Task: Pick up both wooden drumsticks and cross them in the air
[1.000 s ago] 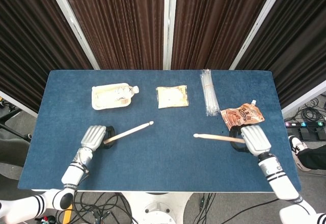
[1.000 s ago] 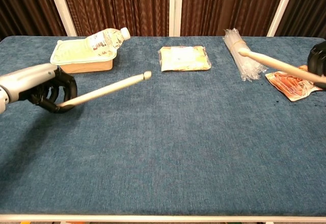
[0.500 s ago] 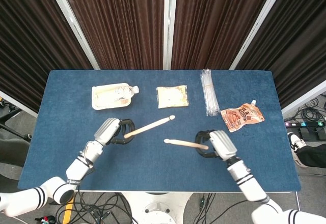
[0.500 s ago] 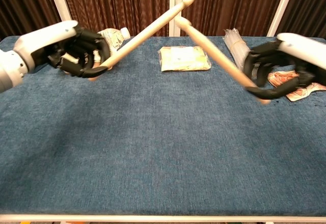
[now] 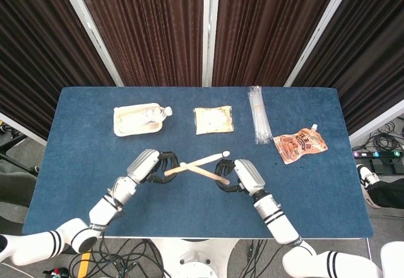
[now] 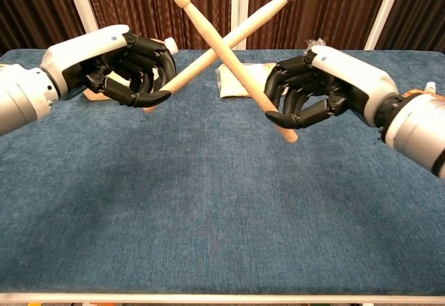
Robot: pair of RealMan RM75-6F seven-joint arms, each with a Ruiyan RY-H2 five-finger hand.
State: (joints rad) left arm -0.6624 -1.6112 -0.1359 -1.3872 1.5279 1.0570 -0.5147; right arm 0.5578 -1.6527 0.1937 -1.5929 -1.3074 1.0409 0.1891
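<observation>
The left hand (image 6: 118, 66) is gripping one drumstick (image 6: 240, 33) and the right hand (image 6: 316, 90) the other drumstick (image 6: 222, 49), crossing them in an X above the table (image 6: 208, 208).

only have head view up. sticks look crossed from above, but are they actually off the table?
Observer: Yes. In the chest view the left-hand drumstick and the right-hand drumstick are both in the air above the table, forming an X.
Operator: flat or tilted?
Observer: Steeply tilted. Both tips point up, higher than the left hand and the right hand.
Operator: right grip ok?
Observer: Its fingers wrap the stick low down, and a short butt end pokes out below them.
</observation>
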